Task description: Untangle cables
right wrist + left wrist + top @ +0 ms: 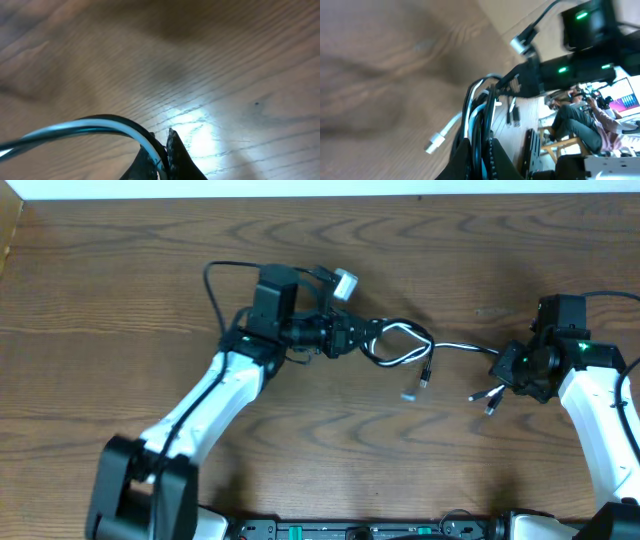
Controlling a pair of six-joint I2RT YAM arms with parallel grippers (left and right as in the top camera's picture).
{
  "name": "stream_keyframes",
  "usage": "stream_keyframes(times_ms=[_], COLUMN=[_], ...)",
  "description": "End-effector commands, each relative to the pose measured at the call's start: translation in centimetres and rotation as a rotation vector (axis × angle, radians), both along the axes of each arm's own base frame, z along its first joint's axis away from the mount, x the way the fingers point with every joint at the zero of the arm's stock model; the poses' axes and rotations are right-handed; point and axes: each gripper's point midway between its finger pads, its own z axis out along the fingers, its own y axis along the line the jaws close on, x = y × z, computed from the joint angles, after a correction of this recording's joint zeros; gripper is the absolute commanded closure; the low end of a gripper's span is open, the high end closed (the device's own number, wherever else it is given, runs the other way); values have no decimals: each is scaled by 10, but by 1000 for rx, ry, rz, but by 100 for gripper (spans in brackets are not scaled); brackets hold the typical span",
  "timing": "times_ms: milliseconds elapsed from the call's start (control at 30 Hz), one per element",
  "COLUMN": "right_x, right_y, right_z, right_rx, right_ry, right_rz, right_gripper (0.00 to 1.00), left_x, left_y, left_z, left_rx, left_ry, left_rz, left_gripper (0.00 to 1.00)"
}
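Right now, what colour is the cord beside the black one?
White cord; right wrist view shows it best.

Wooden surface [300, 240]: brown, wavy grain, lying under and all round left claw [366, 338] and right claw [500, 368]; white strip [300, 188] along far edge of surface, well beyond both claws; glare patch [200, 132] on surface just past right claw tips; left wrist view, far past left claw, off surface: seated person [580, 117], blurred, on wooden chair [559, 148]; lit screen [627, 97], pink and blue, near person.

Cables [452, 347] across middle of table [120, 280]
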Motion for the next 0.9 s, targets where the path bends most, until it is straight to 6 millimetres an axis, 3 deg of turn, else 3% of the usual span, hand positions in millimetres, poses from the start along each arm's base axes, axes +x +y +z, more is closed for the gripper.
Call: stream_keyframes(times_ms=[0,200,300,433,533,733,867], right_x=[-12,-34,-41,-43,-36,-13,3], right_y=[-18,-5,14,39,53,84,103], right_z=[-9,-35,-47,-51,-42,-3,32], right_rx=[-81,-26,65,192,255,399,492], right_ry=[46,113,114,84,25,-137,-272], right_rz=[-58,5,71,178,285,475,590], right_gripper=[99,99,99,96,85,41,33], left_x=[1,-2,-5,-9,-9,-7,-8], left_y=[16,32,37,40,40,38,38], left_z=[42,95,121,140,139,119,116], left_rx=[-34,-84,-123,-161,-166,-132,-125], left_ry=[-121,-246,-287,-305,-277,-193,-175], left_rz=[41,130,177,204,205,201,200], left_gripper=[92,93,93,93,92,92,93])
